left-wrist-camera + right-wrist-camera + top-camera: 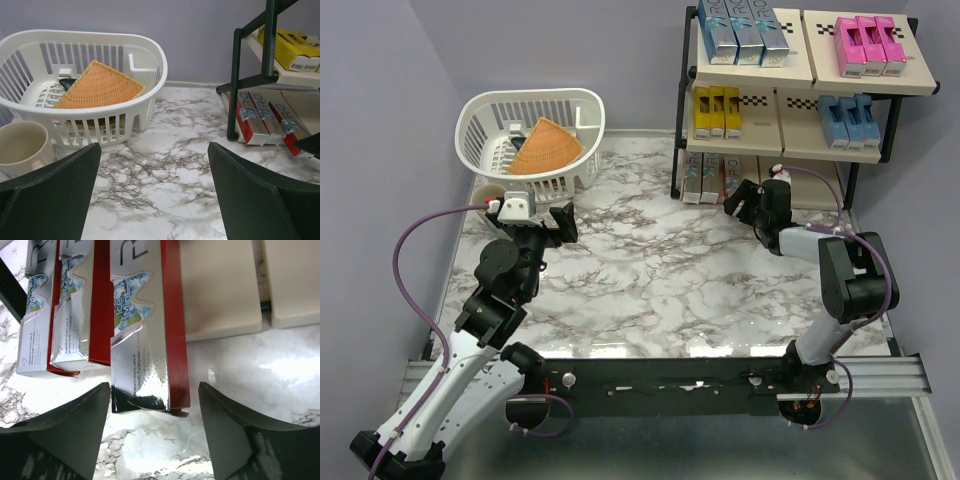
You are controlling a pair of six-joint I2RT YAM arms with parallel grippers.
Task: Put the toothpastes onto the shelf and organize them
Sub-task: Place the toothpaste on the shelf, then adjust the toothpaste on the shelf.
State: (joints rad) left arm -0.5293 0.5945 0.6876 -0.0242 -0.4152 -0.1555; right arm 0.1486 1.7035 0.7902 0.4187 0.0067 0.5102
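The shelf [680,100] stands at the back right. It holds toothpastes in groups: silver-blue [742,30] and pink [868,44] on top, yellow [716,110] and light blue [848,118] in the middle, red-and-silver [705,178] at the bottom left. My right gripper [745,200] is at the bottom tier. In the right wrist view it [152,387] is open, its fingers either side of the near end of the rightmost red carton [145,330], with a gap on both sides. My left gripper [154,147] is open over bare marble, holding nothing.
A white plastic basket [125,42] with a tan wicker fan-shaped piece [100,85] sits at the back left, a beige cup [22,145] beside it. The bottom tier's beige panel [220,290] lies bare to the right of the red cartons.
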